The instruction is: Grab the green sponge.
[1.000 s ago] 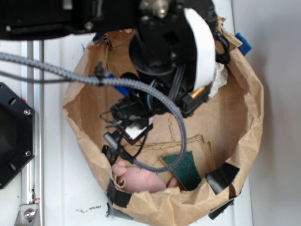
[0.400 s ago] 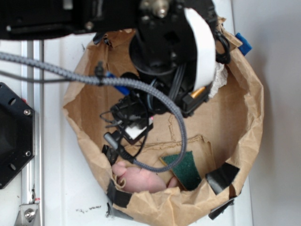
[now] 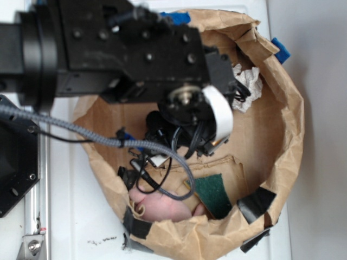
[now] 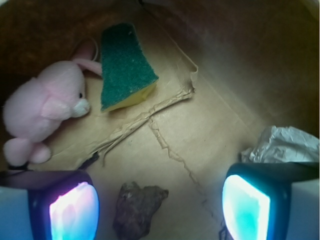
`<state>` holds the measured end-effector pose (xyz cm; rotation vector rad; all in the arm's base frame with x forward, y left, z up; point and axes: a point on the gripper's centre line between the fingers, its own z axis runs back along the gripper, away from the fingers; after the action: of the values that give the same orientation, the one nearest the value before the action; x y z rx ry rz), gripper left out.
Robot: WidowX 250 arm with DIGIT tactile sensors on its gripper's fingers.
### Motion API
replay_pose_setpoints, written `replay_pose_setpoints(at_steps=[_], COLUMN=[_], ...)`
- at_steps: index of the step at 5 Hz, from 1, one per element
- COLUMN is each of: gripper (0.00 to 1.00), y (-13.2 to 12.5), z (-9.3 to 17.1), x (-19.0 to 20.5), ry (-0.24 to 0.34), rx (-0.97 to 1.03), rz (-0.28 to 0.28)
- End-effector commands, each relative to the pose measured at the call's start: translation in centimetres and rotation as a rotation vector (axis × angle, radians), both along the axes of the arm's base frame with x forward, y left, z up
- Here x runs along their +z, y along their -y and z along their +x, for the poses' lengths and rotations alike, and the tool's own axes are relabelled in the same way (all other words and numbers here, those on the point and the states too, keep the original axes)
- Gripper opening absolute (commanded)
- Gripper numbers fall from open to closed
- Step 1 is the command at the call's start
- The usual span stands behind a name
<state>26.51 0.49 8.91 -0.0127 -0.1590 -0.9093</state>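
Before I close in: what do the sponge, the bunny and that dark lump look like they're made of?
Sponge: rough green scouring layer over yellow foam, which shows at its lower edge. Bunny: pink plush, with a soft fuzzy nap. Lump: brown, craggy and matte, rock-like, though real stone or an imitation can't be told. All lie on creased brown cardboard.

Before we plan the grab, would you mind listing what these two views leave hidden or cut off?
- Exterior view: the arm covers the bag's middle, so the brown lump is unseen; the green sponge is partly behind a cable.
- Exterior view: the pink toy is cut off by the bag rim.
- Wrist view: the crumpled paper runs behind one finger; the brown lump is cut by the bottom edge.
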Motion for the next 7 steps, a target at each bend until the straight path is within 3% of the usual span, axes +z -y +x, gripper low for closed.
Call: replay_pose_setpoints(at_steps=[1, 2, 3, 6, 7], gripper=[1.0, 1.0, 1.0, 1.0, 1.0], y=[5.0, 6.6, 7.8, 5.3, 5.8], z=[-1.5, -1.4, -0.8, 2.9, 3.5], x=[-1.0, -0.4, -0.3, -0.5, -0.9], ry=[0.027, 0.09, 0.107, 0.087, 0.079], rx=[-0.036, -0.016, -0.021, 0.047, 0.03], rz=[-0.017, -0.053, -0.07, -0.147, -0.169])
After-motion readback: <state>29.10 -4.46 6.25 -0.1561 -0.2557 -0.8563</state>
